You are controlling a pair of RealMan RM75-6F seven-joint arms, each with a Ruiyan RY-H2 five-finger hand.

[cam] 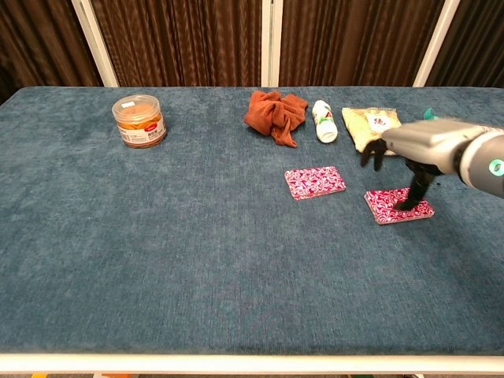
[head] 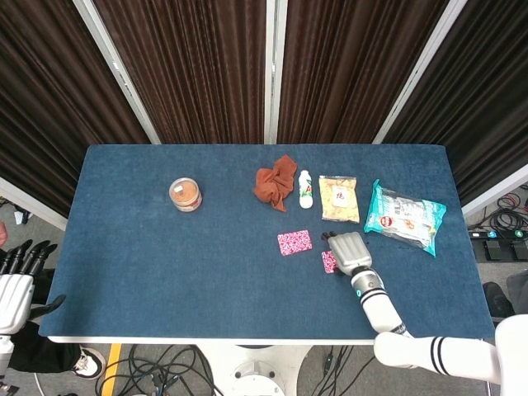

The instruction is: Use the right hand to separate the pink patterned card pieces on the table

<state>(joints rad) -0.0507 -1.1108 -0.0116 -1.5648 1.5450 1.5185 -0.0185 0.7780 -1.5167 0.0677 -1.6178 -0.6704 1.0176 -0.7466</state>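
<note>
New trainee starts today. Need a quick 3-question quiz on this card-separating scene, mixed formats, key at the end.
1. True or false: the two pink patterned cards lie apart on the table.
2. Which card does the right hand have a finger down on?
A. left card
B. right card
C. neither
3. Fill in: the white bottle lies between the rust-coloured cloth and the ____ snack bag.

Key:
1. True, blue cloth shows between them.
2. B.
3. Yellow.
</note>
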